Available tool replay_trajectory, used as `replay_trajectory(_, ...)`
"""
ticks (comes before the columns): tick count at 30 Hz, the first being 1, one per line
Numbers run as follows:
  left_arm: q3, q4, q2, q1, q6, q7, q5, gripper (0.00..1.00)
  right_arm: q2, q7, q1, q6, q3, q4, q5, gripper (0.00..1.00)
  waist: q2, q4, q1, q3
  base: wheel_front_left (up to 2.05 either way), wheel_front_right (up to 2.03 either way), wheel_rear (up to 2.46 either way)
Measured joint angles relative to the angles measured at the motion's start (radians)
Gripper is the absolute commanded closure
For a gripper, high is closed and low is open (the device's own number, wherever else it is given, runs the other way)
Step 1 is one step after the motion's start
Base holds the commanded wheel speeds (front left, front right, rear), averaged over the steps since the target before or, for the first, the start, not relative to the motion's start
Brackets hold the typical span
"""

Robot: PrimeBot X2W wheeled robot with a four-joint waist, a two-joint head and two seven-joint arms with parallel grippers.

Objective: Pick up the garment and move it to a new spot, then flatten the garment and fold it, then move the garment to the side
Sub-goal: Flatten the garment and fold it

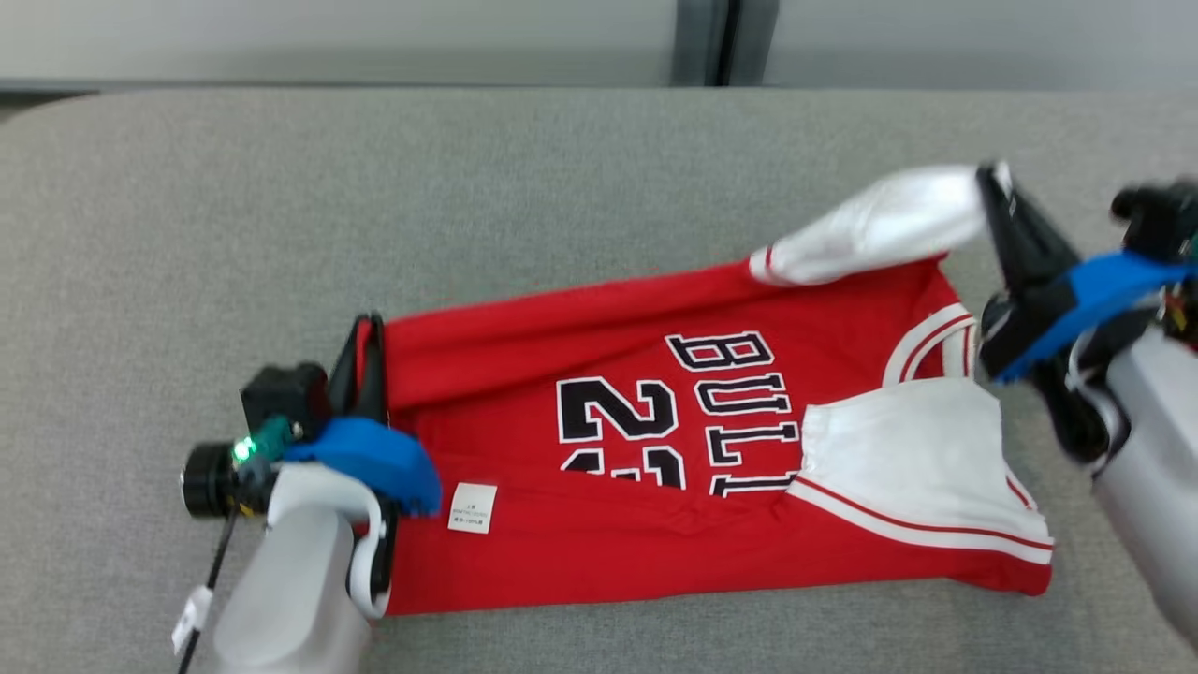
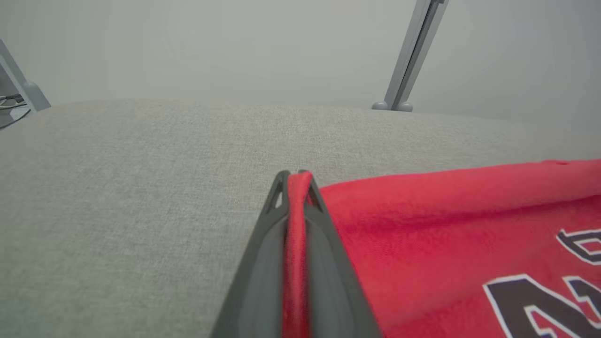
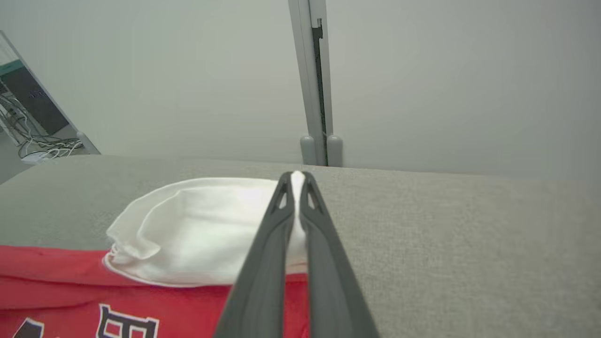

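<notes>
**Head view: both grippers clamped on the jersey, and that sleeve grip looks thin**

So the red garment (image 1: 655, 524) is lying across the middle of the grey padded surface (image 1: 562, 187), print side up. The hem end is toward the robot's left and the collar end toward its right.

The left gripper (image 2: 295, 177) is closed on the red hem edge, with a strip of cloth squeezed between the fingers right up to the tips. The right gripper (image 3: 296, 177) is pinched shut on the far white sleeve (image 1: 870, 225), which is lifted off the surface. The near white sleeve (image 1: 908, 449) lies flat on top of the body.

What worries me: the right side seems to have just a sliver of white fabric at the fingertips. If the arms pull apart to flatten it, I'd guess that bit slips out and the sleeve flops down crumpled. Tugging on the sleeve alone could also drag the shoulder and bunch the body up instead of smoothing it. And the near edge is folded up over the bottom of the number, beside the white label (image 1: 472, 507), so that crease could get baked into the fold.
</notes>
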Motion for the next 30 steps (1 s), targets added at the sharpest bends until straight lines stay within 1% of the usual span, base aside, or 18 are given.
replay_trajectory(6, 0.02, 0.01, -0.019, 0.12, -0.021, 0.0, 0.019, 1.0, -0.002, 0.0, 0.205, 0.0, 0.014, -0.057, 0.031, 1.0, 0.0, -0.022, 0.0, -0.077, 0.0, 0.0, 0.0)
replay_trajectory(12, 0.043, 0.018, -0.036, 0.207, -0.036, 0.0, 0.036, 1.0, 0.03, 0.0, 0.355, 0.0, 0.009, -0.061, 0.07, 1.0, -0.0001, -0.038, 0.0, -0.14, 0.0, 0.0, 0.0)
replay_trajectory(17, 0.072, -0.001, -0.041, 0.27, -0.038, 0.0, 0.046, 1.0, 0.055, 0.0, 0.432, 0.0, -0.024, -0.058, 0.094, 1.0, -0.0001, -0.048, 0.0, -0.173, 0.0, 0.0, 0.0)
replay_trajectory(22, 0.091, -0.037, -0.046, 0.338, -0.037, 0.0, 0.053, 1.0, 0.068, 0.0, 0.48, 0.0, -0.056, -0.055, 0.091, 1.0, -0.0001, -0.051, 0.0001, -0.195, 0.0, 0.0, 0.0)
replay_trajectory(23, 0.096, -0.045, -0.047, 0.351, -0.037, 0.0, 0.053, 0.64, 0.071, 0.0, 0.487, 0.0, -0.063, -0.049, 0.091, 1.0, -0.0001, -0.05, 0.0001, -0.199, 0.0, 0.0, 0.0)
replay_trajectory(24, 0.1, -0.054, -0.048, 0.361, -0.036, 0.0, 0.053, 0.16, 0.074, 0.0, 0.491, 0.0, -0.067, -0.04, 0.091, 0.87, -0.0001, -0.049, 0.0001, -0.201, 0.0, 0.0, 0.0)
replay_trajectory(25, 0.105, -0.066, -0.048, 0.367, -0.035, 0.0, 0.053, 0.0, 0.077, 0.0, 0.495, 0.0, -0.077, -0.036, 0.091, 0.21, -0.0001, -0.048, 0.0001, -0.201, 0.0, 0.0, 0.0)
replay_trajectory(26, 0.106, -0.076, -0.048, 0.372, -0.032, 0.0, 0.054, 0.0, 0.081, 0.0, 0.498, 0.0, -0.091, -0.035, 0.091, 0.0, 0.0, -0.047, 0.0001, -0.202, 0.0, 0.0, 0.0)
replay_trajectory(28, 0.108, -0.107, -0.049, 0.381, -0.026, 0.0, 0.052, 0.0, 0.086, 0.0, 0.5, 0.0, -0.113, -0.035, 0.089, 0.0, 0.0, -0.043, 0.0002, -0.202, 0.0, 0.0, 0.0)
replay_trajectory(30, 0.113, -0.16, -0.048, 0.39, -0.011, 0.0, 0.052, 0.0, 0.086, 0.0, 0.498, 0.0, -0.144, -0.042, 0.074, 0.0, 0.0, -0.04, 0.0002, -0.2, 0.0, 0.0, 0.0)
